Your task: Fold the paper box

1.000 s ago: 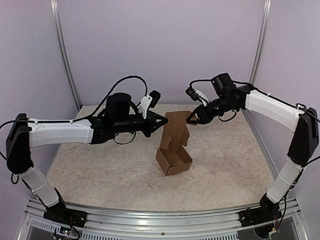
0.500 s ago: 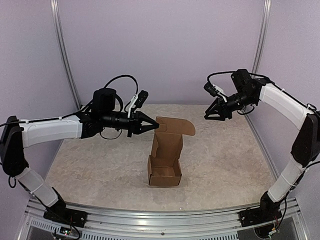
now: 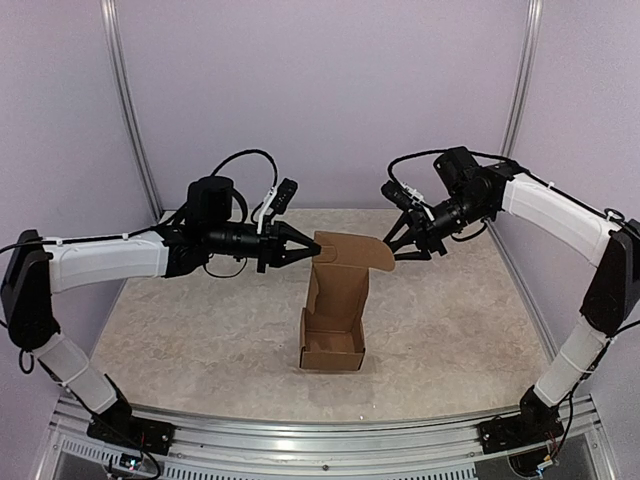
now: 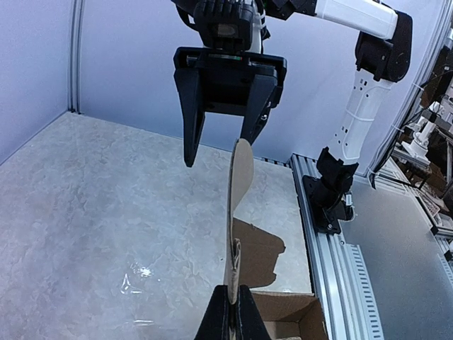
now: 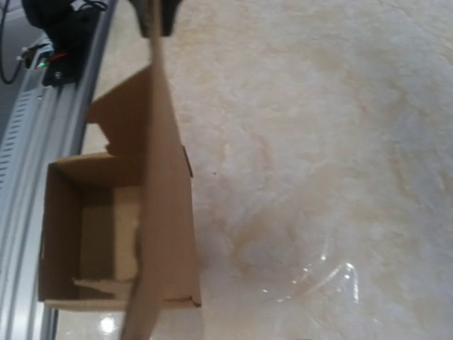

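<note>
Brown paper box (image 3: 338,290) pinched by left tool (image 3: 312,247); right tool (image 3: 392,250) open at its flap.

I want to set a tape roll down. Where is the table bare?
Bare table lies left of the paper box, right of it toward the wall, and along the front rail. Crowded at its raised lid, between left claw and right claw.

The paper box (image 3: 335,300) is plain brown cardboard, matt, with raw cut edges. The desk (image 3: 180,330) beneath it has a smooth beige marbled surface with a slight sheen and bright reflections. The left tool (image 3: 305,247) and right tool (image 3: 397,248), either side of the box top, are matt black plastic. The rail (image 3: 320,432) in front of the box is brushed grey metal.
</note>
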`<state>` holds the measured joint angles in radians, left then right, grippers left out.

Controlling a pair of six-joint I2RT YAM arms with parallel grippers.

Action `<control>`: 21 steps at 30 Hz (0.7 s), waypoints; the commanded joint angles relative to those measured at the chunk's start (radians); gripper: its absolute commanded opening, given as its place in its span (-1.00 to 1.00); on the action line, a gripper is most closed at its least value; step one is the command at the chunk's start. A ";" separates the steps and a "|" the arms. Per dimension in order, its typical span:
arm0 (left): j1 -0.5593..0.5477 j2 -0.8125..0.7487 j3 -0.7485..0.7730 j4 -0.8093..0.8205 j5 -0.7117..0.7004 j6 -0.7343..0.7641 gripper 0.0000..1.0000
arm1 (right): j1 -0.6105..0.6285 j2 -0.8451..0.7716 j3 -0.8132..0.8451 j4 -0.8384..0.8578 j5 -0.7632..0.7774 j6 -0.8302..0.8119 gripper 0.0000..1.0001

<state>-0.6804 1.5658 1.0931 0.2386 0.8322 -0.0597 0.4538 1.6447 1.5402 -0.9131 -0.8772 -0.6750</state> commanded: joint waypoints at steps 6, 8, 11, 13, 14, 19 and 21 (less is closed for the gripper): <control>-0.012 0.035 0.024 0.031 -0.032 -0.022 -1.00 | 0.011 0.005 0.004 -0.088 -0.143 -0.078 -0.14; -0.014 0.033 0.025 0.030 -0.037 -0.023 -1.00 | 0.011 0.019 0.019 -0.133 -0.163 -0.112 -0.08; -0.017 0.034 0.024 0.027 -0.039 -0.024 -1.00 | 0.011 0.038 0.041 -0.198 -0.196 -0.164 -0.03; -0.020 0.035 0.024 0.028 -0.040 -0.026 -1.00 | 0.014 0.043 0.044 -0.207 -0.211 -0.171 -0.03; -0.023 0.036 0.024 0.029 -0.039 -0.028 -1.00 | 0.013 0.042 0.039 -0.192 -0.215 -0.154 -0.02; -0.038 0.052 0.041 0.031 -0.020 -0.032 -1.00 | 0.014 0.013 -0.032 0.003 -0.234 0.031 -0.09; -0.042 0.061 0.049 0.030 -0.010 -0.033 -1.00 | 0.014 0.004 -0.058 0.088 -0.237 0.105 -0.14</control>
<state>-0.7063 1.5963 1.1019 0.2558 0.8223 -0.0822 0.4561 1.6726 1.5337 -0.9867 -1.0615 -0.7254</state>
